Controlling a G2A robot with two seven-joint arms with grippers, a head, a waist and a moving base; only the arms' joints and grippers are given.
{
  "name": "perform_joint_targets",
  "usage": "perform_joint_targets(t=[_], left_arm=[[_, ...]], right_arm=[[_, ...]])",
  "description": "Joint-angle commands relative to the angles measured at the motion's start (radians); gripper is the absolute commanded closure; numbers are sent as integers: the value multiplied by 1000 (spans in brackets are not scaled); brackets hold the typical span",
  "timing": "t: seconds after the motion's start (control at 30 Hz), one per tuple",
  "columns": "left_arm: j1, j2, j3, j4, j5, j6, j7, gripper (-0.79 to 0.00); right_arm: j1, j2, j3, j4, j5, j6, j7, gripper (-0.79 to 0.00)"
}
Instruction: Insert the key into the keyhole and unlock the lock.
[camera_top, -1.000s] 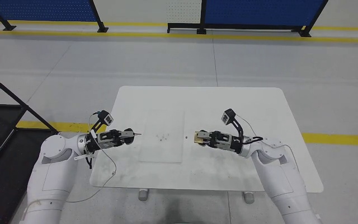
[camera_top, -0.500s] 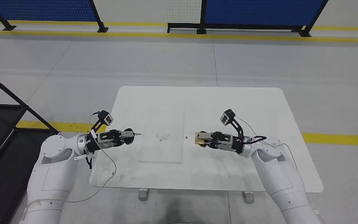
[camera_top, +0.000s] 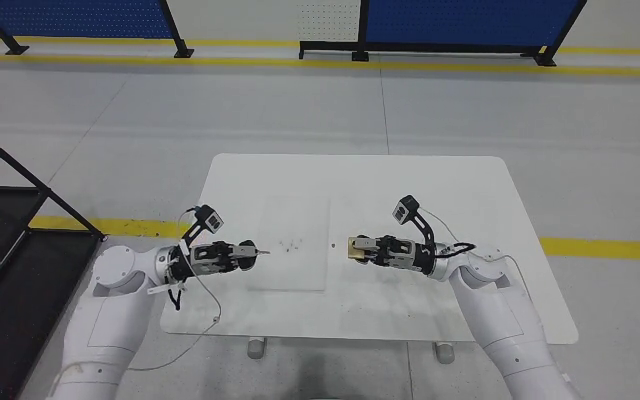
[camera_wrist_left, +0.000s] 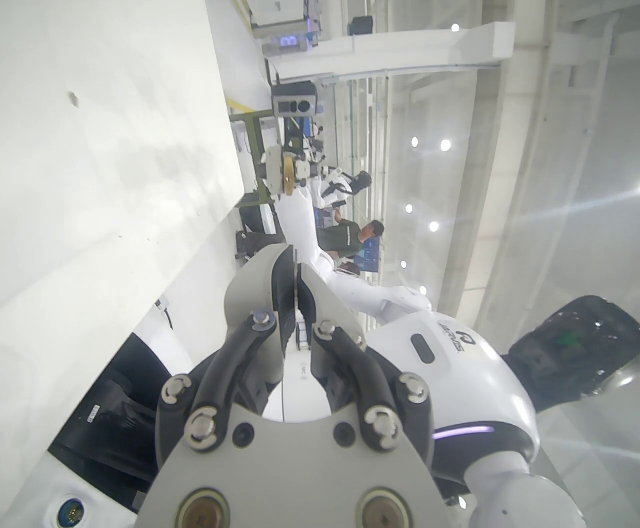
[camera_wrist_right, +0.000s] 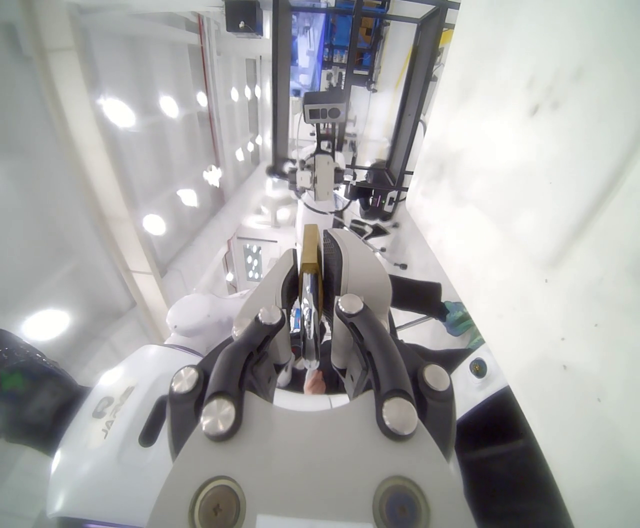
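- The left arm has swung inward over the worktop (camera_top: 420, 190); the right arm has kept still.
- The right hand (camera_top: 360, 247) clamps the lock (camera_wrist_right: 311, 245), held above the worktop: brass body forward, silver shackle back between the fingers.
- The left hand (camera_top: 240, 251) pinches the thin silver key (camera_top: 255, 250), its shaft lying along the line to the lock, well apart (keyhole too small to see).

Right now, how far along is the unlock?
Done: both pieces are picked up, left gripper shut on the key, right gripper shut on the brass lock. In hand: they face each other above the table with a clear gap between. Left: bring them together, insert, turn.
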Motion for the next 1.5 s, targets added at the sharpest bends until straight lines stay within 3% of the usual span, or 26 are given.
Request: perform_joint_targets(t=[0.0,0.27,0.6,0.93,1.4,1.47], left_arm=[[3,-5,42,-11,-19,-4,5,0],[-8,-16,147,-20,-34,-20,32,0],[-34,-26,226,-45,43,-144,161,0],[-113,-45,322,44,54,-223,256,0],[-115,-45,325,46,53,-224,258,0],[-109,-48,336,23,63,-212,301,0]], right_arm=[[0,0,0,0,0,0,0,0],[0,0,0,0,0,0,0,0],[0,0,0,0,0,0,0,0],[0,0,0,0,0,0,0,0],[0,0,0,0,0,0,0,0],[0,0,0,0,0,0,0,0]])
